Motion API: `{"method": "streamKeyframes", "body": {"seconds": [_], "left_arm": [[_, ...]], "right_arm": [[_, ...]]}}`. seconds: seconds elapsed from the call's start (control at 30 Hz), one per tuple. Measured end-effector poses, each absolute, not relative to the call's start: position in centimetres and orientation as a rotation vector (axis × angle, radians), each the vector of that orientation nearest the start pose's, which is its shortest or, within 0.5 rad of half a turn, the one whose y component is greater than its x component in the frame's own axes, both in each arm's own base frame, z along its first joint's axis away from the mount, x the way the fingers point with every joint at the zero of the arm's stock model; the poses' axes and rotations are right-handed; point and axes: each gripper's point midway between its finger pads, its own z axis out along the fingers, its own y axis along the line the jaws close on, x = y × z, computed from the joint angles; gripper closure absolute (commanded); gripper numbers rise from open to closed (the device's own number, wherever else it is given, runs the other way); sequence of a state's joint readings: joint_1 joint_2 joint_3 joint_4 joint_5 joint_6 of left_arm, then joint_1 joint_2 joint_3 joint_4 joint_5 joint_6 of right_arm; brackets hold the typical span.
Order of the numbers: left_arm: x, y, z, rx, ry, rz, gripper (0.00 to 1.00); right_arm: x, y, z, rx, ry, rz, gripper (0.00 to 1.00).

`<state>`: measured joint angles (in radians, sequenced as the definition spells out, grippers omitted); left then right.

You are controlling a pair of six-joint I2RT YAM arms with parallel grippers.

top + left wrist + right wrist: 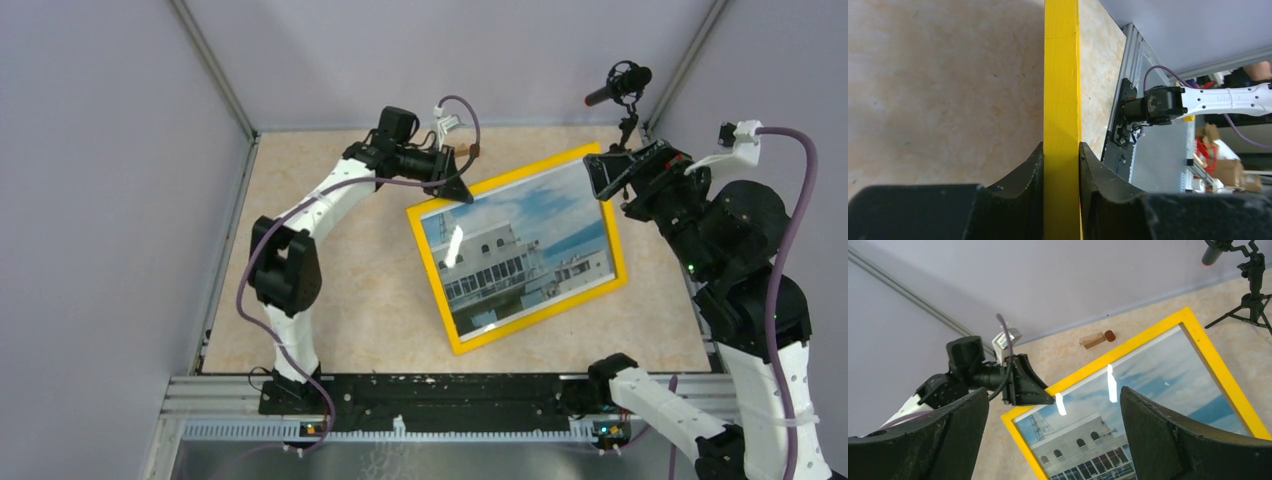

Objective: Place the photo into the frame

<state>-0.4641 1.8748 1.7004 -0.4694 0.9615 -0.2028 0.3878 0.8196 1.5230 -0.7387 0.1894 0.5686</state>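
The frame (438,280), holding the photo (520,250), is laid lengthwise left-to-right, its right end farther. Its far-left corner is clamped by the left tool (458,194). The right tool (606,174) is spread wide apart.

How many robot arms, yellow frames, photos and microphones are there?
Robot arms: 2 (left arm, right arm)
Yellow frame: 1
Photo: 1
Microphone: 1
Total: 5

Photo (520,250) inside frame (430,268), left pincer (458,190) at corner

Yellow frame (542,314), blue-and-white photo (520,250), mottled beige table (340,300).
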Motion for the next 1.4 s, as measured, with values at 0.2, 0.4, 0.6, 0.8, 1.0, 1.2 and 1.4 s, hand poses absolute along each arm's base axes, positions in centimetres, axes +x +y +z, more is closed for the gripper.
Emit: {"method": "streamKeyframes", "body": {"seconds": [0.2,0.4,0.6,0.8,1.0,1.2,1.4], "left_arm": [[37.2,-36.8,20.0,0.903,2.110,-1.583,1.00],[40.1,-38.8,15.4,0.937,2.110,-1.705,1.00],[40.6,-39.1,10.6,0.869,2.196,-1.784,0.94],[42.5,-38.8,9.1,0.815,2.222,-1.701,0.44],[48.9,-35.3,8.7,0.654,2.270,-1.350,0.19],[50.8,-29.5,15.9,0.518,2.255,-1.117,0.16],[43.1,-27.2,33.9,0.565,1.949,-1.022,0.02]], "right_arm": [[23.1,8.5,45.3,0.285,1.646,0.586,0.01],[23.8,8.8,44.6,0.268,1.672,0.563,0.01],[23.9,8.8,43.5,0.263,1.693,0.548,0.01],[24.0,9.0,42.7,0.238,1.726,0.537,0.01],[23.6,8.3,42.1,0.256,1.763,0.492,0.01],[22.4,7.3,43.0,0.247,1.753,0.457,0.01],[20.1,5.6,46.5,0.200,1.665,0.413,0.01]]}}
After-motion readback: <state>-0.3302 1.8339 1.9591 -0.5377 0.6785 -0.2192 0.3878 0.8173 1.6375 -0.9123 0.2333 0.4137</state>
